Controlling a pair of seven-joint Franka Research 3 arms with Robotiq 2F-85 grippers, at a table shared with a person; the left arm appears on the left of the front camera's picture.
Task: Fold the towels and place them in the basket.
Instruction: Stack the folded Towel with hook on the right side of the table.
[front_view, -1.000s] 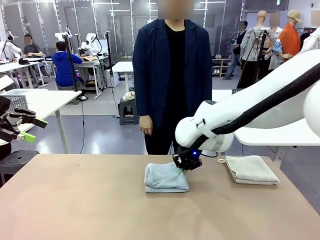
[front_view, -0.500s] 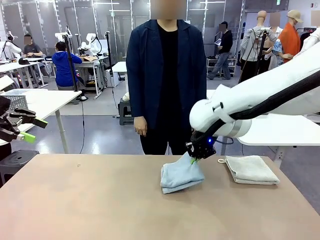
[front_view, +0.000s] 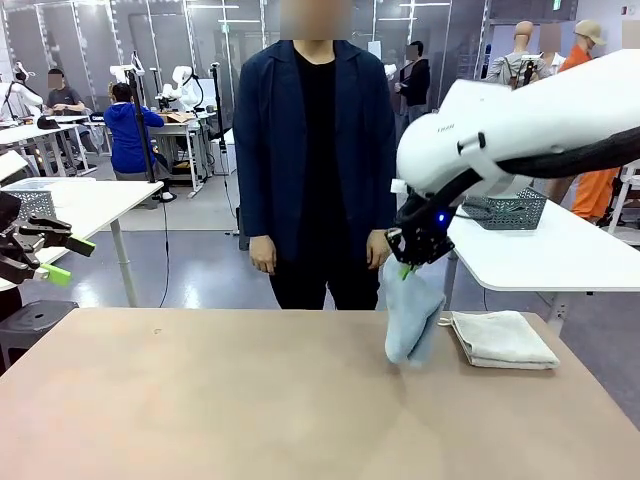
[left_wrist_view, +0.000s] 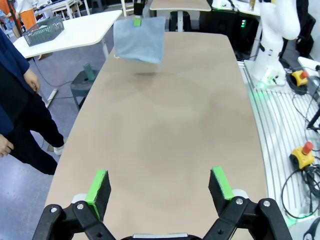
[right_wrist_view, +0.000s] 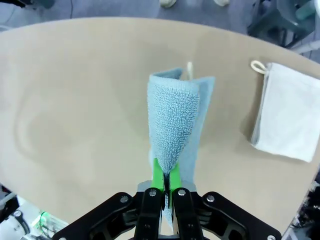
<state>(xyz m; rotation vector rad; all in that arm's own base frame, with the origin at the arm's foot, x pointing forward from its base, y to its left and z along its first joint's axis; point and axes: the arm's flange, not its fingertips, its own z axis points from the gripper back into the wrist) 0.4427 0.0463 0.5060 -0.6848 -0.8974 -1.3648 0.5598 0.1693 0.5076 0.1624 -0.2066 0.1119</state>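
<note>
The brown table (front_view: 200, 400) takes up the lower half of the front view, with a person in a dark jacket (front_view: 315, 150) standing at its far edge, centre frame. My right gripper (front_view: 408, 268), right of centre, is pinched tight on the top edge of the grey-blue towel (front_view: 412, 320), which hangs folded beneath it, clear of the tabletop or just at it. From my right wrist camera that towel (right_wrist_view: 175, 125) drops away as a narrow doubled fold below my closed green pads (right_wrist_view: 159, 176).

To carry it well, I judge I should keep the pinch firm and move smoothly so the fold does not swing open, then lower it flat into the basket (front_view: 505, 208), the dark perforated one on the white side table (front_view: 560, 255) at the right edge, well apart from the towel.

The cream-white towel (front_view: 502, 338) lies folded flat on the table just right of the hanging one, its loop (right_wrist_view: 258, 66) at a corner.

My left gripper (left_wrist_view: 160, 187) is spread wide and empty above the table's near end, at the bottom of its own view.
</note>
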